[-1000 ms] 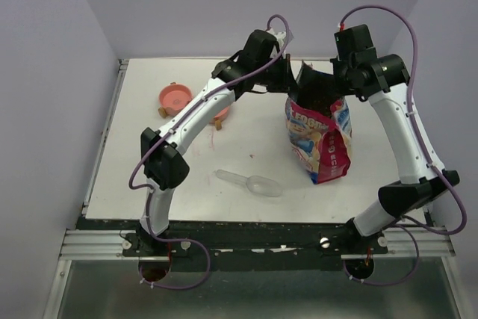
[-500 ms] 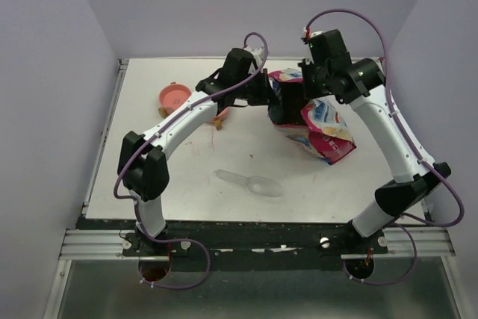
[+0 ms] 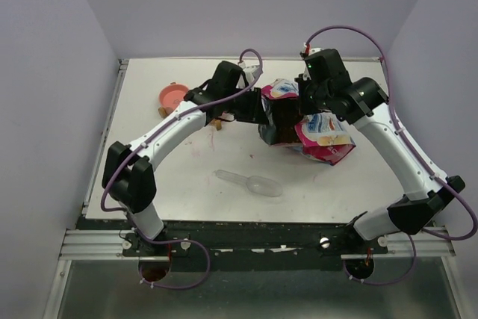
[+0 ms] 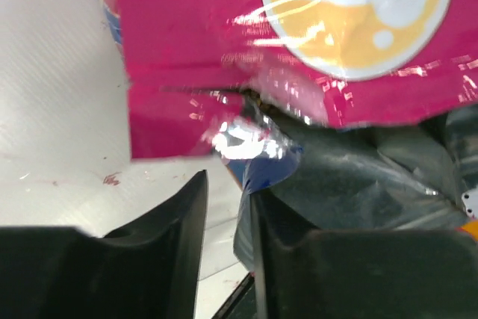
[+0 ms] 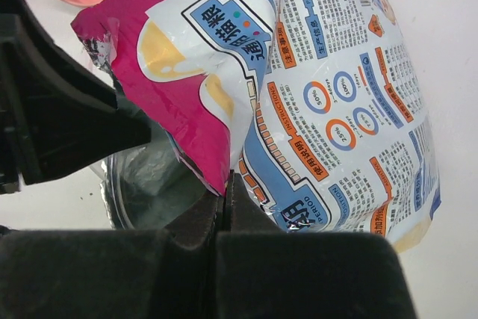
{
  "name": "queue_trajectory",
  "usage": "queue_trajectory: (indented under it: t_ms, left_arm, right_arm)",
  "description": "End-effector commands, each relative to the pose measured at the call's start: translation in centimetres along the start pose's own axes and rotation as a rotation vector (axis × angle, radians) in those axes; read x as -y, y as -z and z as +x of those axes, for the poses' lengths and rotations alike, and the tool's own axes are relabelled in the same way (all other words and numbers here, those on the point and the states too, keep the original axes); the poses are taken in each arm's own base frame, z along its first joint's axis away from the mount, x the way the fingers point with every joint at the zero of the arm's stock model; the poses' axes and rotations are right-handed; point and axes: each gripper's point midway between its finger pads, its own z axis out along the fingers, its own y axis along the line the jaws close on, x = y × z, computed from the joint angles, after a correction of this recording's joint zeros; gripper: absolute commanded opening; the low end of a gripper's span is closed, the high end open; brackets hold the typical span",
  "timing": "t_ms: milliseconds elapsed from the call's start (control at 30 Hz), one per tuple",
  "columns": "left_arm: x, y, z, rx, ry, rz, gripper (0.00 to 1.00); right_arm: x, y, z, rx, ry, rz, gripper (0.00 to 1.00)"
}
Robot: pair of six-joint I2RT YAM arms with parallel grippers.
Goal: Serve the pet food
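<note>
Pink bag tilted between two grippers, centre right of the top view.
We list: table (image 3: 187,177), white; bag (image 3: 321,128), glossy, its dark mouth turned toward frame left; right gripper (image 5: 225,188), jaws together, pinching the bag's torn edge; left gripper (image 4: 226,184), jaws slightly apart at the bag's mouth, clamping nothing; scoop (image 3: 250,182), clear, lying lower centre; bowl (image 3: 173,96), pink, upper left; kibble, which we cannot make out, the bag's mouth showing only dark.
</note>
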Motion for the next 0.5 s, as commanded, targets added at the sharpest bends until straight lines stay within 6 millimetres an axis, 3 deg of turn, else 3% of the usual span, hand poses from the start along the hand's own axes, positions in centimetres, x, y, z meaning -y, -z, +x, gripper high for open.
queue_trajectory:
  t_ms: [0, 133, 267, 300, 367, 400, 467]
  left_arm:
    - [0.6, 4.5, -0.7, 0.025, -0.086, 0.018, 0.42]
    - [0.4, 7.2, 0.6, 0.042, -0.043, 0.032, 0.50]
    - [-0.3, 8.9, 2.9, 0.054, 0.001, -0.003, 0.52]
    - [-0.5, 9.2, 3.5, 0.058, 0.005, -0.015, 0.48]
    - [-1.0, 9.3, 5.2, 0.039, -0.018, -0.003, 0.18]
    - [-1.2, 9.2, 6.2, 0.016, -0.050, 0.024, 0.14]
    - [-1.1, 9.0, 8.1, -0.052, -0.111, 0.096, 0.16]
  right_arm:
    - [0.2, 1.6, 0.7, 0.009, -0.031, -0.015, 0.01]
    - [0.3, 1.5, 1.4, -0.012, -0.040, -0.011, 0.01]
    - [0.4, 1.7, 1.6, -0.013, -0.047, -0.006, 0.01]
    - [0.4, 1.8, 1.5, -0.010, -0.048, -0.005, 0.01]
    - [0.3, 1.9, 1.3, -0.002, -0.048, -0.011, 0.01]
    - [0.4, 1.9, 1.2, 0.000, -0.045, -0.010, 0.01]
    - [0.3, 2.2, 0.9, 0.010, -0.048, -0.012, 0.01]
